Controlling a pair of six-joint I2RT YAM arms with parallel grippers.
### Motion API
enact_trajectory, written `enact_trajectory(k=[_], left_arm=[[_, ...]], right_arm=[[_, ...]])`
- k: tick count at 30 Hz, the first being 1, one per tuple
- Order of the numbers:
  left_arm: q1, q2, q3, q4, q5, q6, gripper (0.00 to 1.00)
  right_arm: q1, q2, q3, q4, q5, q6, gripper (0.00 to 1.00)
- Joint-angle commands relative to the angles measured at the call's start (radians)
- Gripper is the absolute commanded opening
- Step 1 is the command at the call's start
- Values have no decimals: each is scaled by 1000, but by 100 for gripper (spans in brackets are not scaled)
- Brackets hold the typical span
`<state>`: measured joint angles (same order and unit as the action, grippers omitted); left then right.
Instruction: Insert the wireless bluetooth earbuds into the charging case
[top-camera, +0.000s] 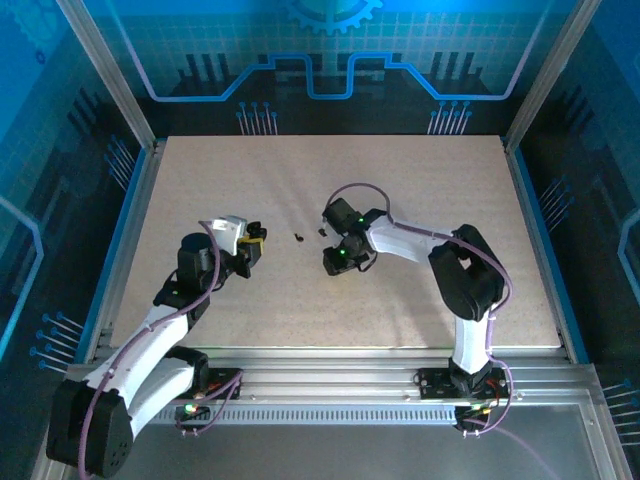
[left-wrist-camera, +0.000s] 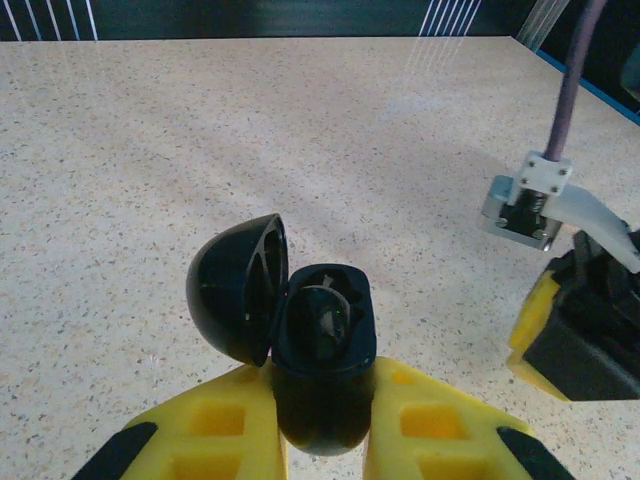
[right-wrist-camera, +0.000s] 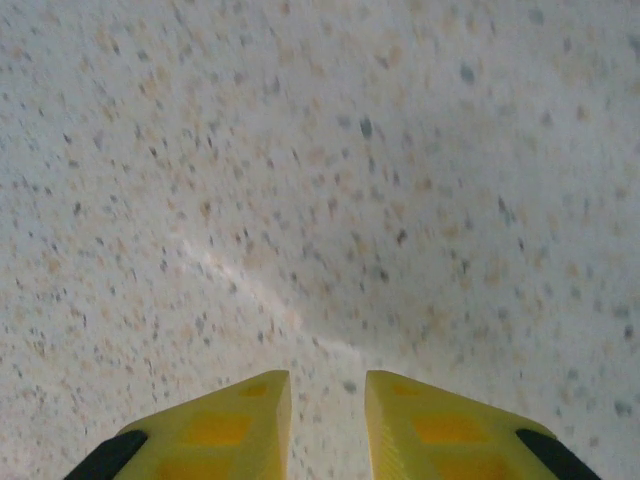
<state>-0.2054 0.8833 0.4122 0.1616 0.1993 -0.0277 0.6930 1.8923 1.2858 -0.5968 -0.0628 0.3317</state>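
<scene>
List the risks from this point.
1. The earbuds lie loose and tiny on the table. The right claw, barely open and low over it, may nudge one away rather than pinch it.
2. The left claw pinches only the lower body of the case, so pressing an earbud in might tilt it.
3. The lid stands open, and a bump could swing it shut.

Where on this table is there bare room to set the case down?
The far half of the table is bare up to the back edge, and so is the middle of the near strip. Crowded: mid-table, where the left gripper holding the open case, two small earbuds and the right gripper sit close together.
</scene>
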Motion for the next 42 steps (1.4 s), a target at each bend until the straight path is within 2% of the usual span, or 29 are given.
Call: enact_trajectory(k=[1, 5, 10, 21, 30, 42], left_arm=[[11, 0, 15, 3, 23, -5, 3], [11, -3, 18, 0, 23, -5, 3], [11, -15, 17, -8, 4, -11, 3], [17, -35, 30, -45, -51, -10, 3], [20, -21, 28, -37, -48, -6, 3], [21, -30, 28, -37, -43, -5, 4]], right_arm=[[-7, -60, 1, -54, -24, 47, 30], [-22, -76, 54, -101, -33, 60, 34], [-27, -34, 149, -101, -35, 42, 35], [-8, 277, 516, -40, 13, -37, 37], [19, 492, 715, -10, 3, -83, 36], [42, 589, 778, -62, 88, -120, 30]])
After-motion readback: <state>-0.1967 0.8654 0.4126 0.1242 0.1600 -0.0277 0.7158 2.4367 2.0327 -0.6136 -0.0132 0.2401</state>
